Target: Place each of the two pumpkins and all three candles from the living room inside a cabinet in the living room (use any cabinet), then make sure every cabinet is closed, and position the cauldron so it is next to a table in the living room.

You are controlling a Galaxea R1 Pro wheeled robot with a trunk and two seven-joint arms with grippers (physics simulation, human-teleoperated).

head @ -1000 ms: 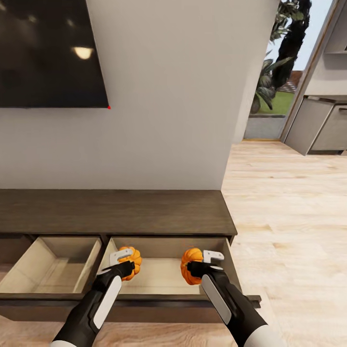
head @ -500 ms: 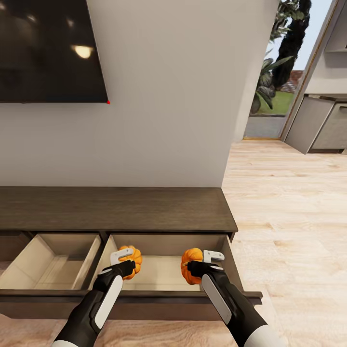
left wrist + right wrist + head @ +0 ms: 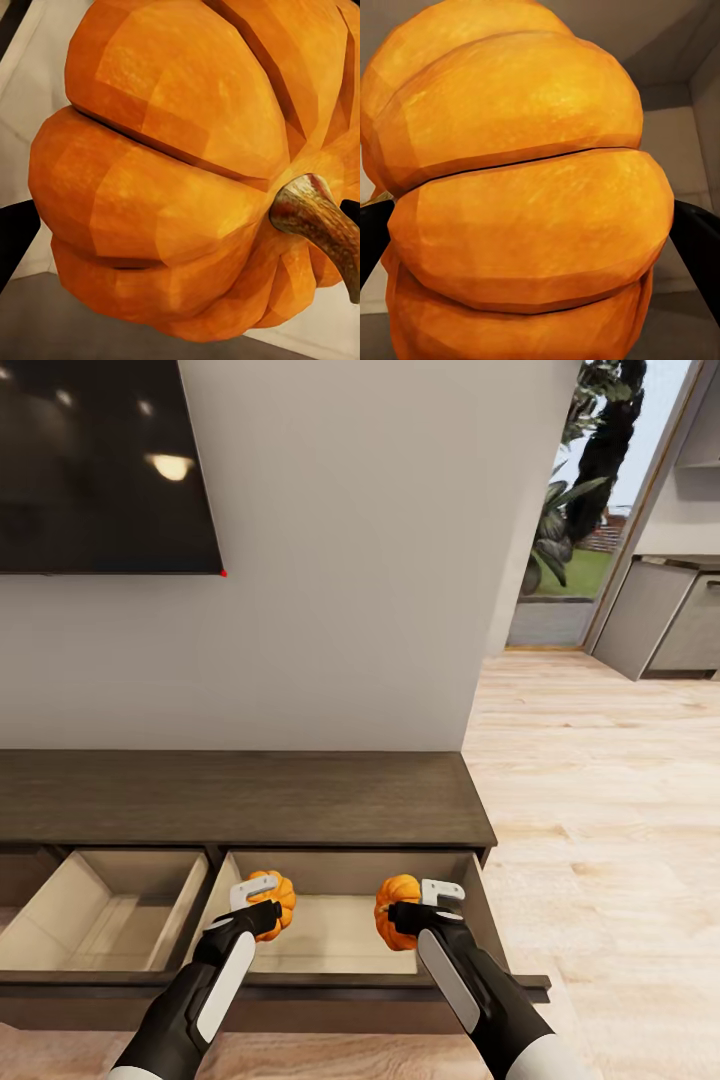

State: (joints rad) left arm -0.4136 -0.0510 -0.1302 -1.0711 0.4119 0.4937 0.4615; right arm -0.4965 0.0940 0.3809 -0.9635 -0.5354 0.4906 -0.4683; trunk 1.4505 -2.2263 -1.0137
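Two arms reach out over the pulled-out drawers of the cabinet (image 3: 240, 800), a long low dark-brown unit against a white wall.

Left hand (image 3: 262, 906) is clamped on a pumpkin (image 3: 274, 900), orange and ribbed. It sits at the hand's tip, over the pale beige inside of the right-hand drawer (image 3: 340, 930), on that drawer's left side. In the left wrist view the same pumpkin (image 3: 187, 172) is seen close up, with its short dark stem (image 3: 319, 229) pointing sideways and a dark finger (image 3: 15, 240) at one edge.

Right hand (image 3: 412, 908) is clamped on the second pumpkin (image 3: 396, 910), which is also over the same drawer, on its right side. In the right wrist view this pumpkin (image 3: 521, 195) is seen close up with dark fingers (image 3: 697, 247) pressed at both sides, and the beige drawer wall and floor behind it.

The two pumpkins are level with each other, well apart, each just inward of its own hand. Cannot tell whether either one touches the drawer floor.

A second open drawer (image 3: 100, 915), pale inside, lies outward of the left hand, across a dark divider.

A dark TV screen (image 3: 100, 460) hangs on the wall above the cabinet. Light wood floor (image 3: 600, 810) runs off past the right hand toward a doorway with plants (image 3: 590, 470) and grey kitchen units (image 3: 670, 615).
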